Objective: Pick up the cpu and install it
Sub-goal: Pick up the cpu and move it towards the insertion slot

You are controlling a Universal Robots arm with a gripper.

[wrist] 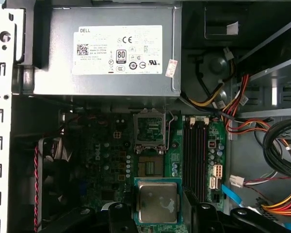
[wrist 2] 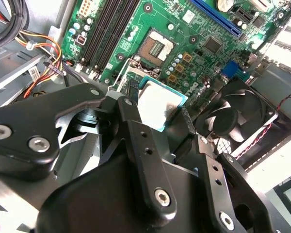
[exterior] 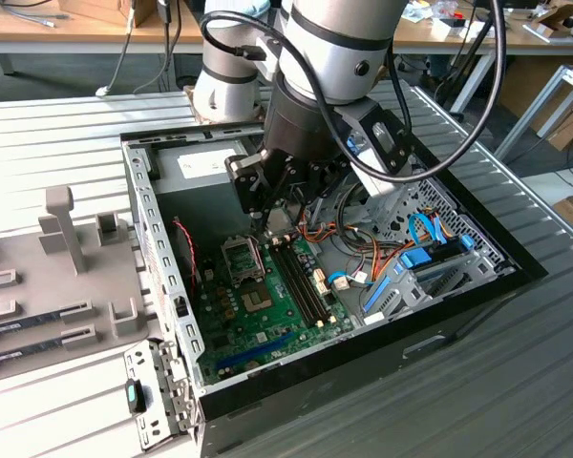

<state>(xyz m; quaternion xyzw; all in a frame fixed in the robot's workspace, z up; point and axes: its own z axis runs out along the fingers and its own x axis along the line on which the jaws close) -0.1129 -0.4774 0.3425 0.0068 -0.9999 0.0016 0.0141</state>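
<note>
The end effector is clenched on the cpu, gripping two opposite edges and holding it flat above the green board inside the computer case. The open socket lies lower down, near the cpu.

Silvery-grey, green-rimmed cpu; green motherboard
</note>
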